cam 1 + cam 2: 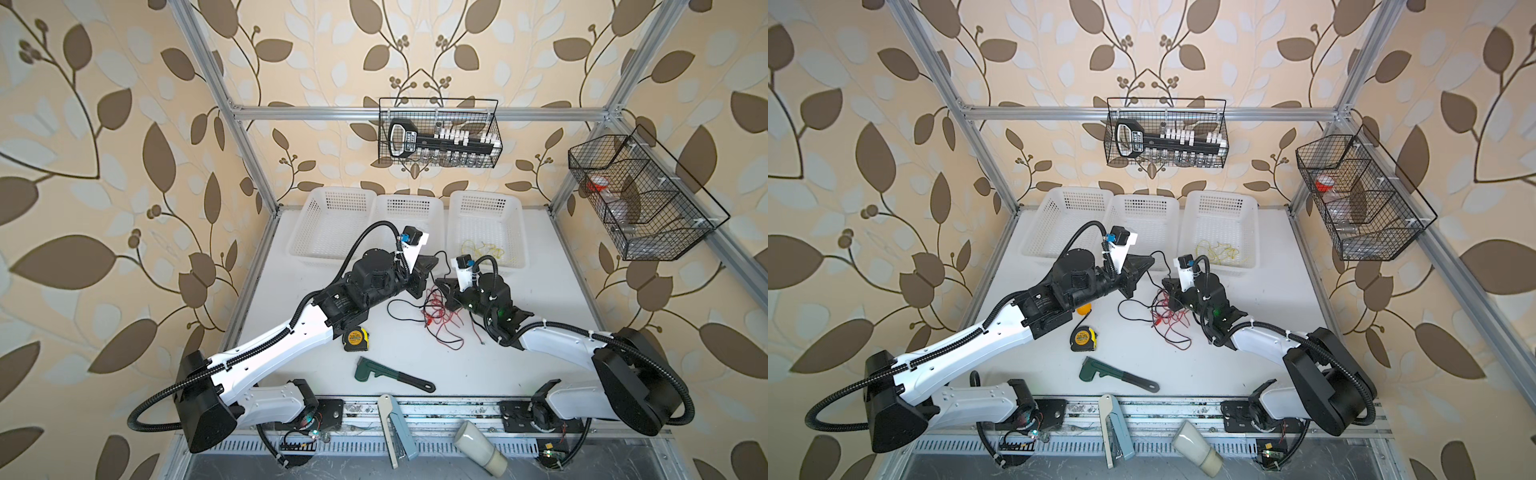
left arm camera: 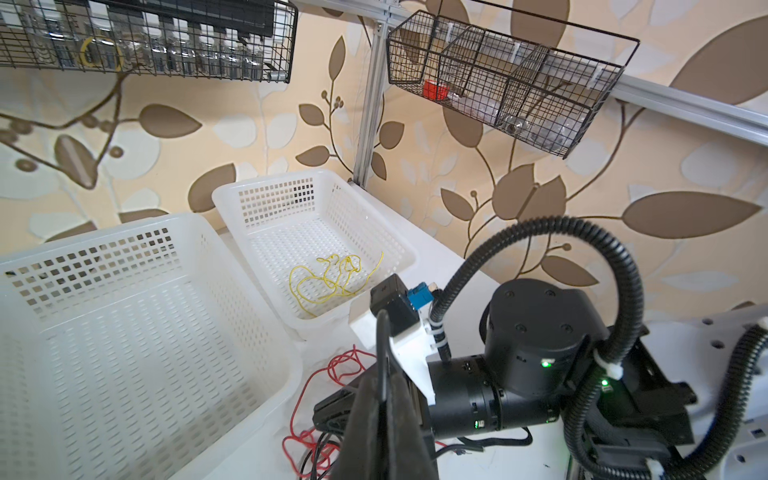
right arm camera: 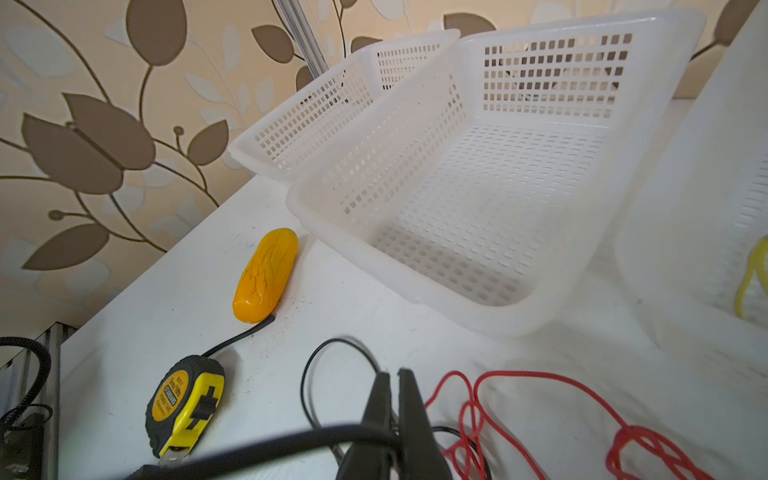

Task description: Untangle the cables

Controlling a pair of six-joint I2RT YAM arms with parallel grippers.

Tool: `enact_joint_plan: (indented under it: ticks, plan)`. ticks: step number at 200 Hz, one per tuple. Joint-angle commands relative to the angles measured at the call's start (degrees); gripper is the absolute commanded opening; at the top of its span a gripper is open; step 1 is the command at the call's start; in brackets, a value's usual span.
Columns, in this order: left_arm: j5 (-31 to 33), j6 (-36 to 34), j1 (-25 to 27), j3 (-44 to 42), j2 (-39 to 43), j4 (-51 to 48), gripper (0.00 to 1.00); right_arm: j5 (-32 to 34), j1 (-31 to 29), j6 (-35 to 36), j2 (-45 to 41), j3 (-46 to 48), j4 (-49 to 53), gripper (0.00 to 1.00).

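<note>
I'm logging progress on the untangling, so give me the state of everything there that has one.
left gripper, shut on black cable
right gripper, shut on black cable
black cable, strung between both grippers
red cables, tangled on the table
yellow cable, loose in right-hand basket
middle basket, empty
left-hand basket, empty
tape measure, retracted

Your left arm [image 1: 270, 345] stretches forward toward the middle, and the left gripper [image 1: 424, 276] is closed. Your right arm [image 1: 557, 340] folds inward and keeps low. The right gripper [image 3: 395, 380] is pinched closed, near the left one.

Tape measure [image 1: 355, 337], green wrench [image 1: 390, 376], white baskets [image 1: 337, 192], orange oblong toy [image 3: 266, 274]
</note>
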State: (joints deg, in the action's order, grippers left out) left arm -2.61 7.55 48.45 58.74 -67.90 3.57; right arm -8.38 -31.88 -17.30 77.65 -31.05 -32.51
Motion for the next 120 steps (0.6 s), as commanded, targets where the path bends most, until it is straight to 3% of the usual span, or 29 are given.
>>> enact_joint_plan:
  ticks: [1, 31, 76, 100, 120]
  plan:
    - [3.22, -1.13, 0.33, -1.41, 1.46, -1.34, 0.00, -0.48, -0.16, 0.60, -3.20, -3.19, 1.32, 0.00]
    - [6.13, -1.82, 0.26, -2.05, 0.13, -3.27, 0.00, -1.70, -0.20, 1.62, -7.51, -8.04, 7.63, 0.00]
    - [6.86, -2.45, 0.25, -2.40, -2.30, -2.89, 0.01, -11.98, -0.20, 3.97, -9.27, -15.27, 15.39, 0.00]
    - [6.47, -2.53, 0.25, -2.49, -2.78, -2.09, 0.02, -7.57, -0.52, 4.65, -6.99, -19.25, 22.88, 0.00]
    - [6.13, -2.54, 0.25, -2.58, -2.81, -1.99, 0.03, -10.22, -0.85, 5.51, -6.24, -19.90, 24.61, 0.00]
